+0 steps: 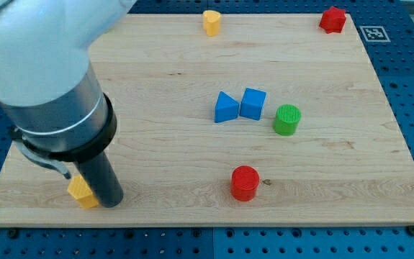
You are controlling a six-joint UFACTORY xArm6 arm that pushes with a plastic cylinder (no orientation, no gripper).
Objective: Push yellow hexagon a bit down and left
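Observation:
A yellow hexagon point(81, 191) lies near the board's bottom left corner, partly hidden by my arm. My dark rod comes down just to its right, and my tip point(111, 203) rests on the board against the hexagon's right side. The large white and grey arm body covers the view's upper left.
A second yellow block point(212, 22) sits at the top edge and a red star point(332, 19) at the top right. A blue triangle point(225, 108), a blue cube point(253, 103) and a green cylinder point(287, 119) sit mid-board. A red cylinder point(245, 183) is below them. The board's bottom edge point(192, 224) is close to the hexagon.

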